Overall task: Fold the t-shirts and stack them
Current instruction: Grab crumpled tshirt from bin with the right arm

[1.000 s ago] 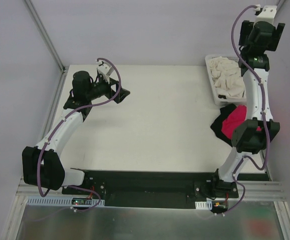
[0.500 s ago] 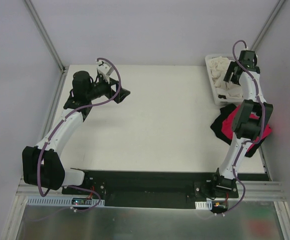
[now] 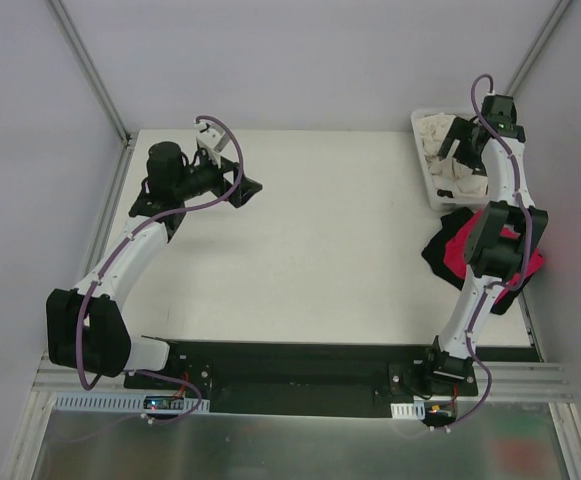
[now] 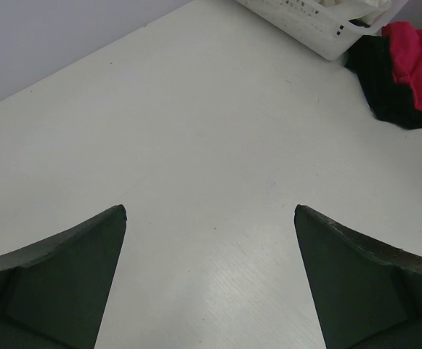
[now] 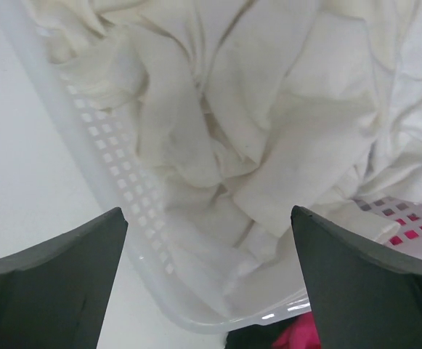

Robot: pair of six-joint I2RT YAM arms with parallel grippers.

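The right arm has been dropping from a raised pose above the far right corner. Its right fingers [image 5: 51,291] are now hanging just over the white plastic lattice basket [image 3: 421,150], spread as wide as they go and holding nothing. That is reading as the start of a pick. No shirt is yet lying flat on the white desk [image 3: 340,230], so folding and stacking are still entirely ahead. The left fingers [image 4: 58,283] are staying where they were, over the far left part of the desk, equally wide open and empty.

The basket is sitting at the far right corner of the desk and is holding a crumpled heap of cream-white cloth t-shirts [image 5: 269,131], tangled so that I cannot tell how many there are. The right fingers are straddling the heap near the basket's left wall, not touching the cloth as far as the wrist view is showing. Outside the basket, just at its near end, 2 more are lying bunched on the desk: a magenta-pink t-shirt [image 4: 414,54] resting on a black t-shirt [image 4: 385,94].
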